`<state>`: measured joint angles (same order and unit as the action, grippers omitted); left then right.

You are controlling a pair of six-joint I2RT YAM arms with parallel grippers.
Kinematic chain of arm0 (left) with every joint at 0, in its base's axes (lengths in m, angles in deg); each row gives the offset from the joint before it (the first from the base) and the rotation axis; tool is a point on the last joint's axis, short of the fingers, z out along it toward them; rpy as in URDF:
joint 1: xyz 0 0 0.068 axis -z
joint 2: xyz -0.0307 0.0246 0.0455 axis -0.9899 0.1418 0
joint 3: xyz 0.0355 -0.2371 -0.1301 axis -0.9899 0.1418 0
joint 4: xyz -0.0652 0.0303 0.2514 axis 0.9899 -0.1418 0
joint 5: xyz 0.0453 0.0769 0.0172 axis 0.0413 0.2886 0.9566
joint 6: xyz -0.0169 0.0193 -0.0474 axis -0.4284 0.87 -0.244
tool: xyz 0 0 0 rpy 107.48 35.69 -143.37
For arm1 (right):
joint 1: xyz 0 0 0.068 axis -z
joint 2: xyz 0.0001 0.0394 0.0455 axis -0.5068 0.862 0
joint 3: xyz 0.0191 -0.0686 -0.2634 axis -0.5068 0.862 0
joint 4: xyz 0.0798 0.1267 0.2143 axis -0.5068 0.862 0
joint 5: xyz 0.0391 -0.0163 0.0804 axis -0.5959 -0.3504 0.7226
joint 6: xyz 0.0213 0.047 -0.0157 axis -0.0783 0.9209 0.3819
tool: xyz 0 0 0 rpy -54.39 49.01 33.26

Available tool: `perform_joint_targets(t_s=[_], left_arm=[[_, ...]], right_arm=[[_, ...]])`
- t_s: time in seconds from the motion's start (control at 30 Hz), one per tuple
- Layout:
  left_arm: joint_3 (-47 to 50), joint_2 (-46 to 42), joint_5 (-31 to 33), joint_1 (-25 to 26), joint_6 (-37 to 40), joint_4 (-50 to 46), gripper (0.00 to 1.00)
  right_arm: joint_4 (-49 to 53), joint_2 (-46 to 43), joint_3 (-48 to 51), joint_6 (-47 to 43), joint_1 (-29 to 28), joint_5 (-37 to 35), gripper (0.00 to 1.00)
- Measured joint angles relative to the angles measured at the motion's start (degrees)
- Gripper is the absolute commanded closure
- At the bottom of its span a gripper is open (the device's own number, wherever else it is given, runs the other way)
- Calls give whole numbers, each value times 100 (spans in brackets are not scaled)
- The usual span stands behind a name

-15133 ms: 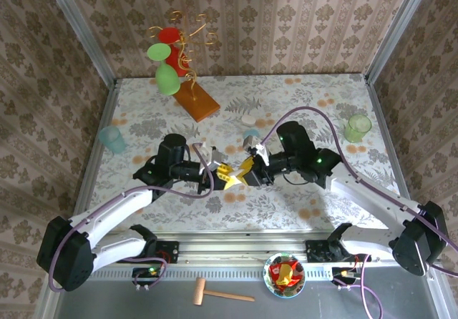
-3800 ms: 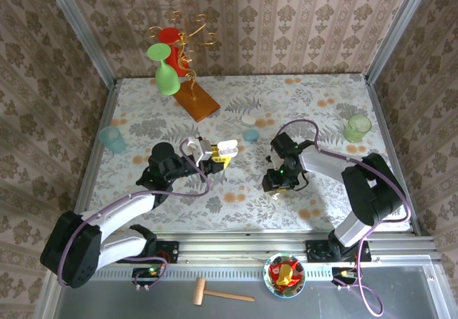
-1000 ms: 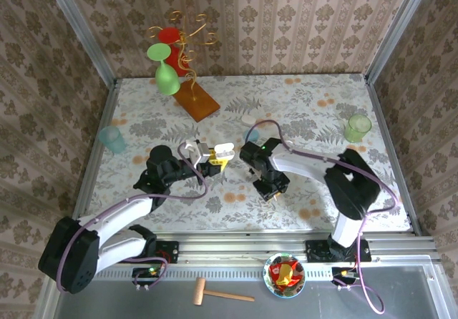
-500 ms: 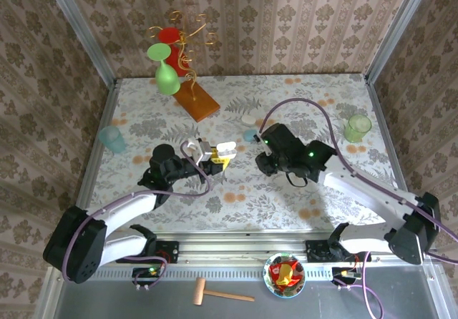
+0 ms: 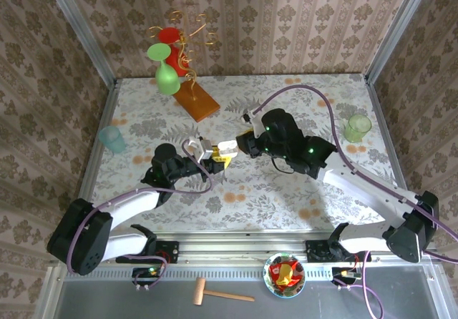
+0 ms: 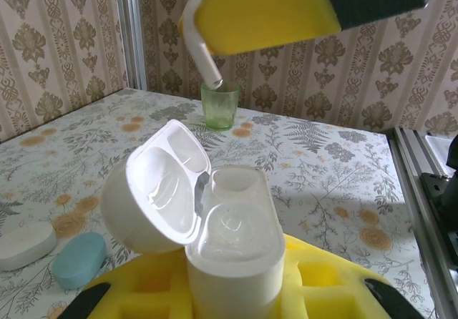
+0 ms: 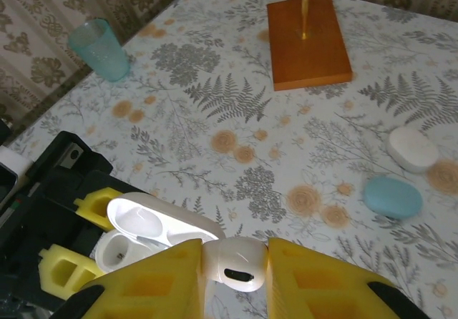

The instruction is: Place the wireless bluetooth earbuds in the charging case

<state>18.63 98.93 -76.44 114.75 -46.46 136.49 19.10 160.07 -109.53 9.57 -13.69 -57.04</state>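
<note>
Tabletop [image 5: 300, 97] under a matte floral-print cloth, walled by damask wallpaper [image 5: 286, 18] and aluminium rails. Beyond the charging case [image 6: 232, 247] and to its left stands an orange wooden slab [image 5: 197, 101] carrying a gold wire tree. A glassy green cup [image 5: 358, 127] sits well right of the case, a teal tumbler [image 5: 112, 139] well left of it. The left gripper [image 5: 215, 160] clamps the glossy white case upright between yellow foam pads, its rounded lid hinged open. A white oval case [image 7: 413, 149] and a pale blue oval case [image 7: 393, 196], smooth as pebbles, lie near it on the cloth. The right gripper [image 7: 236, 262] pinches a white earbud [image 7: 240, 260] between its foam pads, just above the charging case, not touching it.
</note>
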Motion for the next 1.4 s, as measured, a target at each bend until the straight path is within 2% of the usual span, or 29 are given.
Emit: perform_joint_targets(t_s=[0.37,1.4], left_arm=[[-4,33,4,0,-70,131,94],[-55,31,455,0,-271,61,95]], right_arm=[[-306,295,0,50,-17,282,76],[-428,286,179,94,-17,492,76]])
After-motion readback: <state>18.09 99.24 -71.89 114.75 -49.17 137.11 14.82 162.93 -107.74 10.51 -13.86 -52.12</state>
